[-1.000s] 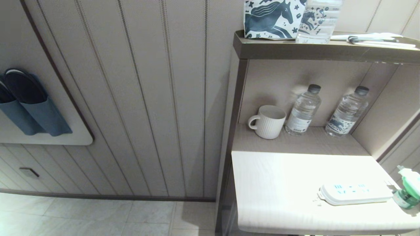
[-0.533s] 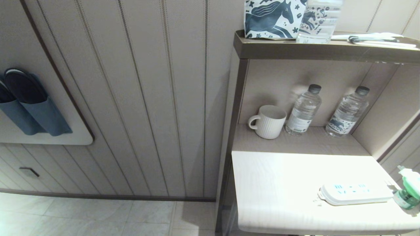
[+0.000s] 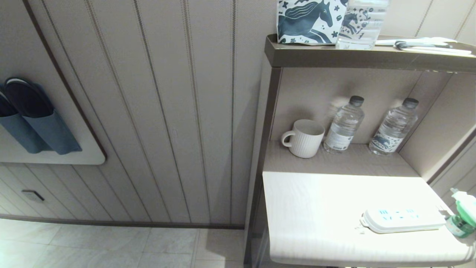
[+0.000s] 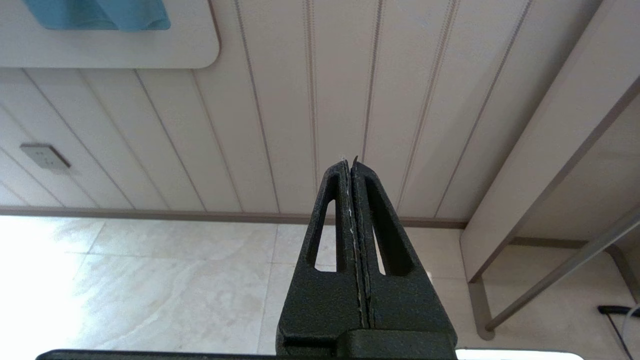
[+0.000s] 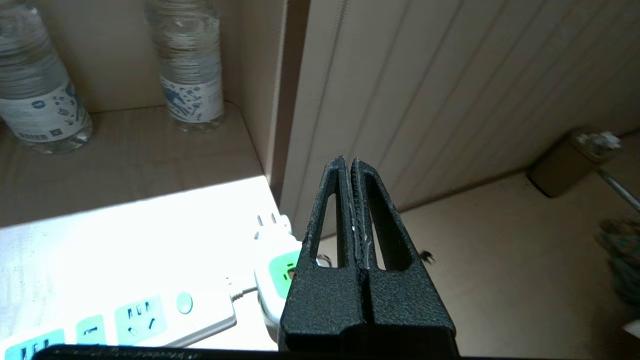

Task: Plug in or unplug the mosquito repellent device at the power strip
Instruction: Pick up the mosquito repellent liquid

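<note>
Nothing on the bench has moved: mosquito repellent device lies unplugged beside power strip, lower right, right tool pressed together.

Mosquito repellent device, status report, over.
Both hands shut, holding nothing; right hand above the table's right end, left hand parked off-table. Mosquito repellent device unplugged, beside the power strip. Sockets unobstructed.

It looks like a hotel room entry: slippers in a wall pocket, panelled wall, tiled floor, and a shelf niche holding a mug and water bottles.
</note>
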